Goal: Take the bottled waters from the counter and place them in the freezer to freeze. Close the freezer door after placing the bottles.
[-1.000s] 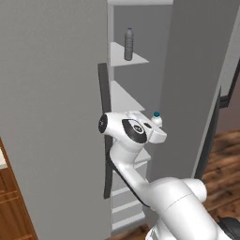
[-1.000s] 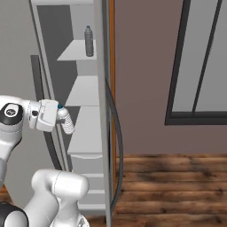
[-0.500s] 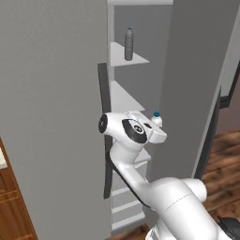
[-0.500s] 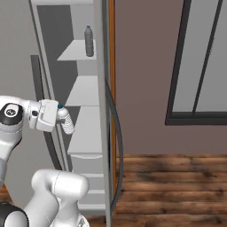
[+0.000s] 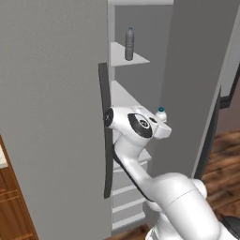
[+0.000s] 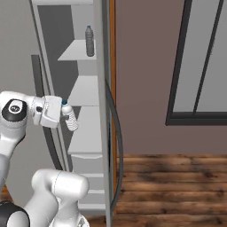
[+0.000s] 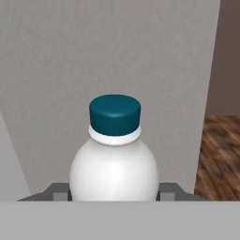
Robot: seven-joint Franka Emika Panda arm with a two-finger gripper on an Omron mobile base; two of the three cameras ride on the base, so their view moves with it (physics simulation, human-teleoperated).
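The jaws (image 6: 66, 117) are closed on a bottled water (image 6: 70, 119), gripping it by the body so that its blue cap (image 7: 115, 114) points up, tilted back toward the hand; in the hand view the pale rounded shoulders of the bottle sit squarely between the two dark finger tips (image 7: 57, 191), with a flat grey wall just ahead. In the right base view the held bottle leans back toward the hand, tilted rather than upright, and hangs in front of the open freezer (image 6: 84, 133) at the level of a middle white shelf (image 6: 86, 91). In the left base view only its cap and neck show, just past the white hand (image 5: 159, 129). A second bottled water (image 5: 129, 44) stands upright on an upper shelf (image 5: 126, 54) of the freezer, well above the jaws and farther in. The freezer door (image 5: 56, 117) stands open just beside the arm, its long dark vertical handle (image 5: 107, 136) close behind the wrist. The other grey door (image 5: 197, 89) rises on the far side of the jaws, and below and beyond it lies a brown wooden floor (image 6: 177, 186).
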